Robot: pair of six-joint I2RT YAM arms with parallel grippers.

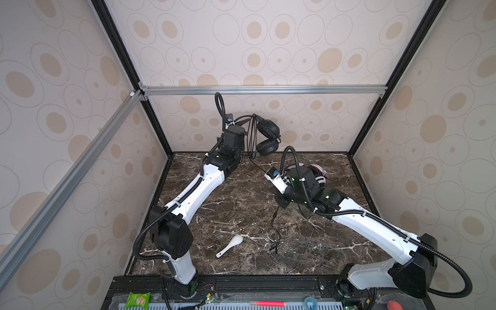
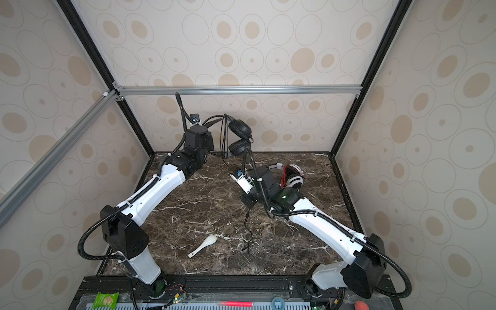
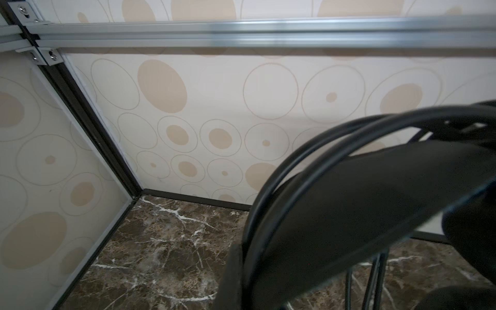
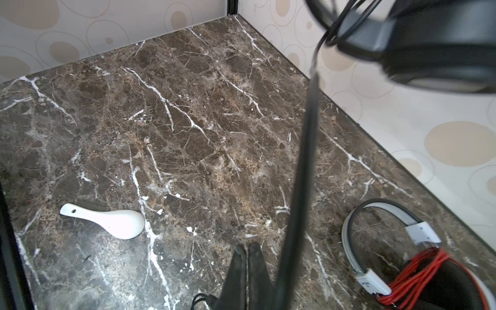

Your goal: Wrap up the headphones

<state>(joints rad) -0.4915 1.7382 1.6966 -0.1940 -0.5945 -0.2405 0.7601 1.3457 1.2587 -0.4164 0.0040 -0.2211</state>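
Item: black headphones (image 1: 268, 130), raised above the back edge of the worktop (image 1: 228, 214), headband (image 3: 349, 188) clamped in our left tool (image 1: 247, 155). Its cable (image 1: 274, 222) slants forward to our right tool (image 4: 246, 249), closed on it; loose tail hangs below.

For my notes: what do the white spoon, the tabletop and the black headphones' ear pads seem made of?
White spoon: probably glazed ceramic, glossy and thick-walled; hard plastic possible. Tabletop: brown marble look with white veins, low sheen; may be printed laminate. Black headphones' ear pads: likely leatherette over foam, dull black, puffy ring.
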